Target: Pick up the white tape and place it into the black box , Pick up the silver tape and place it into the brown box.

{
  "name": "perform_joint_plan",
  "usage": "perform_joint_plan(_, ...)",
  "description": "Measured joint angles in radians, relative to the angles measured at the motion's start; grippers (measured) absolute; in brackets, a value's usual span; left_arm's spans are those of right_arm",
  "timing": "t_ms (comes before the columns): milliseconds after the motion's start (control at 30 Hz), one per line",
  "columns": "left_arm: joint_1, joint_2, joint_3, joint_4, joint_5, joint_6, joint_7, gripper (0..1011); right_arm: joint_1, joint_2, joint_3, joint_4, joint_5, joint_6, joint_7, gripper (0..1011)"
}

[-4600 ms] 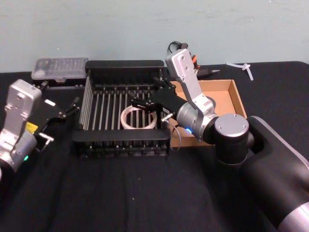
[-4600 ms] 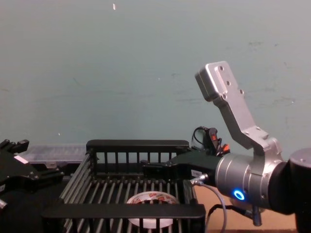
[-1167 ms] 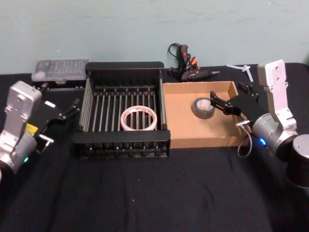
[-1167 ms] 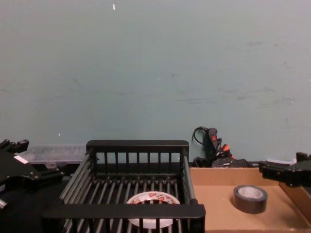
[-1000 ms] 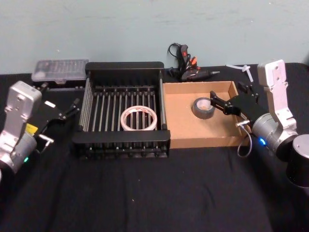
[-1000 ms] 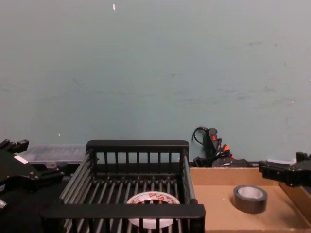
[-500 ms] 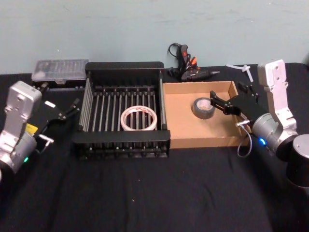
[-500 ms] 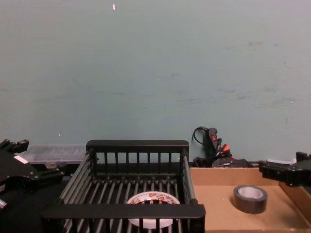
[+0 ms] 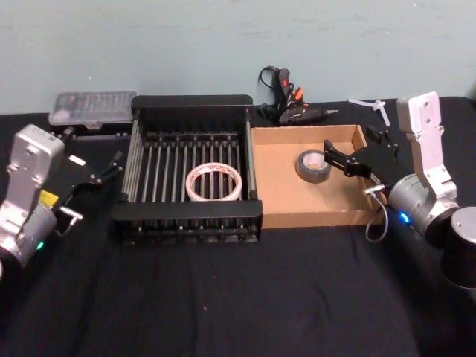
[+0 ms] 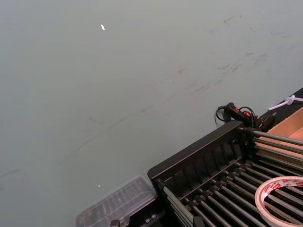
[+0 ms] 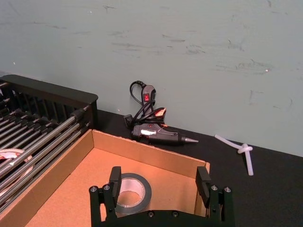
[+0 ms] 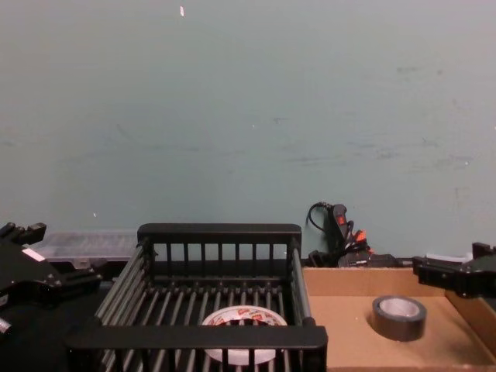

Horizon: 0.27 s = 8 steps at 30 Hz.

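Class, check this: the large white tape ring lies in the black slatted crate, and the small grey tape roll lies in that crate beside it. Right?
Not quite. The large white tape ring does lie in the black slatted crate, but the small grey tape roll lies in the tan cardboard tray, as the head view shows.

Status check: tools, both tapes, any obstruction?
Both tools open: left parked, right beside brown box. White tape in black box, silver tape in brown. Nothing obstructing.

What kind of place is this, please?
Probably a workshop or robot lab: a black-covered table against a bare teal wall, with a glue gun, a clear parts case and tape rolls sorted into boxes.
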State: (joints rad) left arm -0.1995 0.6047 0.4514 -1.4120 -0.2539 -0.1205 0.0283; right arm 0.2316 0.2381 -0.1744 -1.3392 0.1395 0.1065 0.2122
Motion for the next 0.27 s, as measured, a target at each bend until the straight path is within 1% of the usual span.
perform_joint_plan(267,0.0,0.0,0.0,0.0,0.0,0.0,0.0,1001,0.0,0.0,0.0,0.0,0.0,0.0,0.0,1003)
